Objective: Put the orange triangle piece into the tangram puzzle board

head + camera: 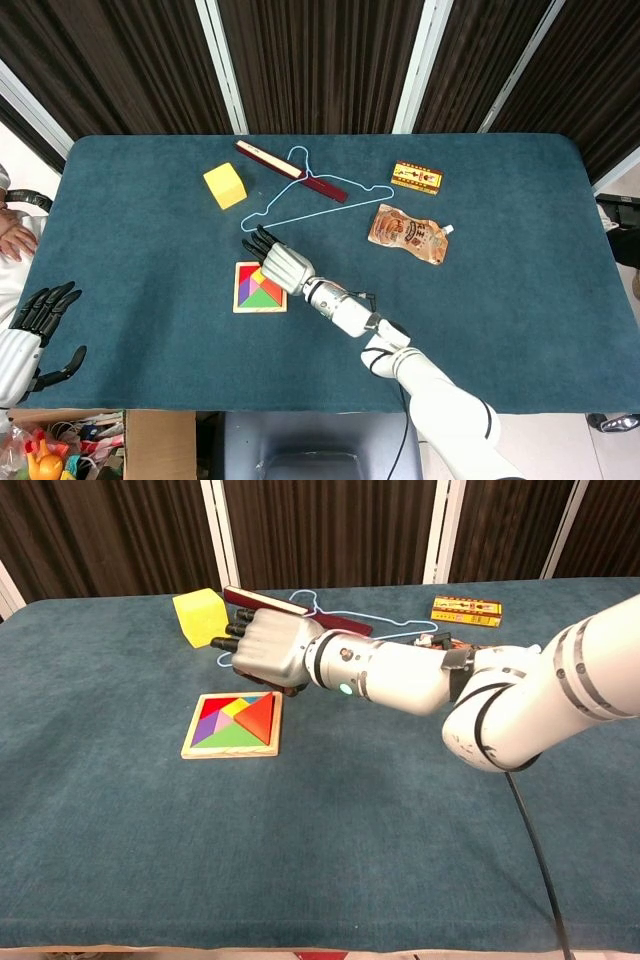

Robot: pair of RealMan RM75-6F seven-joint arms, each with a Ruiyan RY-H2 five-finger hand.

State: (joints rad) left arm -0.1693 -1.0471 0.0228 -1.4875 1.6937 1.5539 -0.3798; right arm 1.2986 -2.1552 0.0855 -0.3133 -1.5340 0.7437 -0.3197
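The wooden tangram board (pixel 243 305) (pixel 196 750) lies on the blue table in front of the middle. The orange triangle piece (pixel 273 292) (pixel 258 718) lies in the board's right part among the other coloured pieces. My right hand (pixel 280 262) (pixel 268 652) hovers just behind the board's far right corner with its fingers partly curled and nothing in them. It is apart from the triangle. My left hand (pixel 35 330) hangs off the table's left front side, fingers spread and empty. The chest view does not show it.
Behind the board are a yellow block (pixel 225 185) (pixel 200 615), a light blue hanger (pixel 318 192), and a dark red flat box (pixel 290 170) (pixel 295 610). An orange pouch (pixel 408 233) and a small orange box (pixel 417 177) (pixel 466 610) lie to the right.
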